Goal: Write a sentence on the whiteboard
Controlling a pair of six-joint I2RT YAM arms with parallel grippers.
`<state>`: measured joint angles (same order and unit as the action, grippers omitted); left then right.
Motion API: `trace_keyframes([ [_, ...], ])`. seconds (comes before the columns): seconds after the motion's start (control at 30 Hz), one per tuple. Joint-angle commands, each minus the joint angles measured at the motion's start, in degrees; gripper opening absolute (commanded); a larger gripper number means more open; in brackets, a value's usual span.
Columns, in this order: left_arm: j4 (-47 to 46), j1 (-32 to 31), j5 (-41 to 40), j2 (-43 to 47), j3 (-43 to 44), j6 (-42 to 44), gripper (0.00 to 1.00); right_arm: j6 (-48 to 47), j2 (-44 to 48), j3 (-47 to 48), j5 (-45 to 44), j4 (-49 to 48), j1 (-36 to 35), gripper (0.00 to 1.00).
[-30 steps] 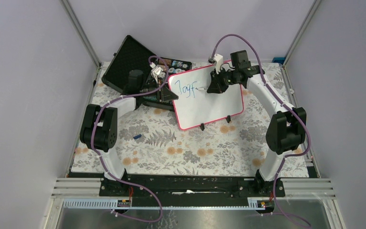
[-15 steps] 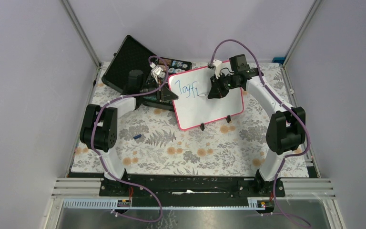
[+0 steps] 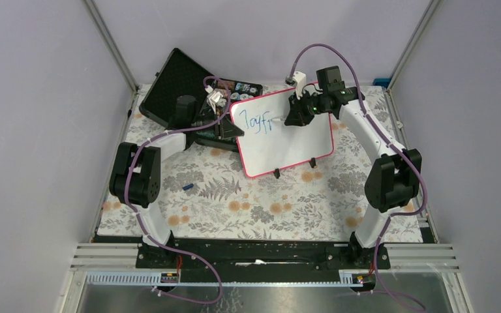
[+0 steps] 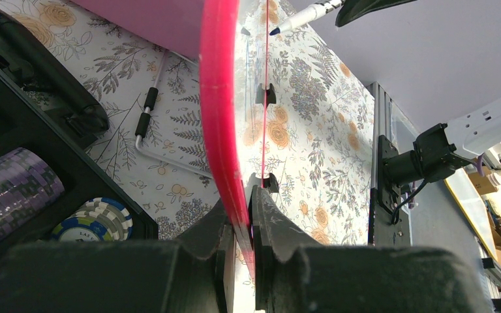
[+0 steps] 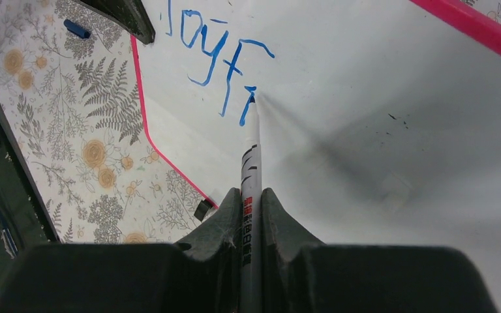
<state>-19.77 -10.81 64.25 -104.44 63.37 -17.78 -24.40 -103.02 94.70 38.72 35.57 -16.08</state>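
Observation:
The whiteboard (image 3: 287, 140), white with a pink-red frame, stands tilted at the back middle of the table. Blue letters (image 3: 259, 122) are written on its upper left. My left gripper (image 3: 229, 130) is shut on the board's left frame edge (image 4: 225, 137). My right gripper (image 3: 293, 117) is shut on a white marker (image 5: 250, 169). The marker's tip is just off the board at the top of a short blue stroke (image 5: 247, 107) right of the letters. The marker also shows from the side in the left wrist view (image 4: 300, 16).
An open black poker-chip case (image 3: 177, 85) with chips (image 4: 94, 218) lies behind and left of the board. A small blue marker cap (image 3: 188, 188) lies on the floral mat (image 3: 248, 202). The board's black feet (image 3: 277, 173) rest on the mat.
My right gripper moved down the board drawing a short stroke, then back up to the stroke's top. The left arm and board have stayed still.

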Motion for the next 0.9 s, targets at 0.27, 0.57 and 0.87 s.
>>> trace_keyframes([
  [0.27,-0.89,-0.18,-1.32,0.29,0.39,5.54,0.00,0.98,0.08,4.25,1.23,0.12,-1.23,0.00],
  [0.57,-0.97,-0.13,-1.16,0.16,0.32,5.65,0.00,1.20,-1.55,5.68,0.68,0.29,-1.79,0.00],
  [0.87,-1.24,-0.17,-1.06,0.47,-0.16,5.65,0.00,1.36,-2.74,6.39,-0.18,0.32,-1.85,0.00],
])
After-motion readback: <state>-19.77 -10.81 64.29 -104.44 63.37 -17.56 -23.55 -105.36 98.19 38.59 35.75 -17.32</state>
